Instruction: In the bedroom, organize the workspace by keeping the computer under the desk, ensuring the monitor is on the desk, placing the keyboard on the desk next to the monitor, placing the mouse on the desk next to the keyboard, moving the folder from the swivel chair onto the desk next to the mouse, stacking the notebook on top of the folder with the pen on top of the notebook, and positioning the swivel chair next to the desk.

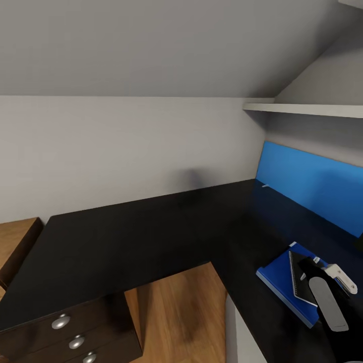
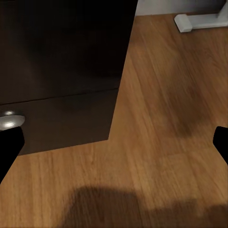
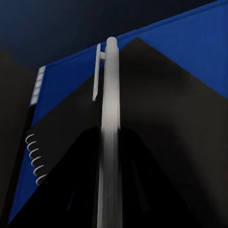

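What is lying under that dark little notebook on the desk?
The notebook lies on a blue folder, which rests on the black desk. The right tool holds a white pen above it. The folder's middle is covered, so anything there is hidden.

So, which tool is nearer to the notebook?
The right. The right tool is directly above the notebook, which lies on the folder, and it grips the pen. The left tool is down near the floor, beside the drawer unit.

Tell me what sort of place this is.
Likely an attic room's work corner: an L-shaped black desk under a sloped ceiling, wood floor, with a folder and notebook on the desk.
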`<state>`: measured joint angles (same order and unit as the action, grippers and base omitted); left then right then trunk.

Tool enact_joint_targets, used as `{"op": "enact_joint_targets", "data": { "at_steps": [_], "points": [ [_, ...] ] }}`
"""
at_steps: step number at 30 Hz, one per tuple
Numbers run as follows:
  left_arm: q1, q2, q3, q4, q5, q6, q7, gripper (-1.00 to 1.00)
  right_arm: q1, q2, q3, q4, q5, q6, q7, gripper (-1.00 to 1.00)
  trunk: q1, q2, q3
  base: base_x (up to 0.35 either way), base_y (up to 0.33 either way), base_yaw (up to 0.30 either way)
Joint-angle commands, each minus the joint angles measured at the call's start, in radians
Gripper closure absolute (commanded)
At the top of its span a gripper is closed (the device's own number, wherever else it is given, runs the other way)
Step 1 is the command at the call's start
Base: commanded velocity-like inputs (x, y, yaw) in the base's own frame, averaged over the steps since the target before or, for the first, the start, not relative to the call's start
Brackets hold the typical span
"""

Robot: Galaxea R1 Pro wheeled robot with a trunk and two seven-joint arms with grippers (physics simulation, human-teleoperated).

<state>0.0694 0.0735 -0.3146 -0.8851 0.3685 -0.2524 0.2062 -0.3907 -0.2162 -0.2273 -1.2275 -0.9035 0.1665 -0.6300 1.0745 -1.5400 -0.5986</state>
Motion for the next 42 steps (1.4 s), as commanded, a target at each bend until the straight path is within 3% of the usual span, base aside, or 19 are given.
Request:
{"op": "enact_joint_targets", "data": {
  "at_steps": [1,30,31,42],
  "points": [
    [0.0,0.002,-0.006,-0.001,0.008,-0.004,0.008,-1.0,0.0,0.0,0.0,-0.002,-0.003,0.006,-0.004,1.0,0.0,0.0,-0.001,0.0,0.0,0.0],
    [0.0,0.002,-0.006,-0.002,0.009,-0.004,0.007,-1.0,0.0,0.0,0.0,-0.003,-0.004,0.005,-0.005,1.0,0.0,0.0,-0.001,0.0,0.0,0.0],
    [0.0,0.002,-0.006,-0.002,0.009,-0.004,0.007,-1.0,0.0,0.0,0.0,-0.003,-0.005,0.005,-0.005,-1.0,0.0,0.0,-0.001,0.0,0.0,0.0],
    [0.0,0.003,-0.005,-0.003,0.009,-0.004,0.008,-1.0,0.0,0.001,0.0,-0.004,-0.005,0.005,-0.004,-1.0,0.0,0.0,-0.001,0.0,0.0,0.0]
  ]
}}
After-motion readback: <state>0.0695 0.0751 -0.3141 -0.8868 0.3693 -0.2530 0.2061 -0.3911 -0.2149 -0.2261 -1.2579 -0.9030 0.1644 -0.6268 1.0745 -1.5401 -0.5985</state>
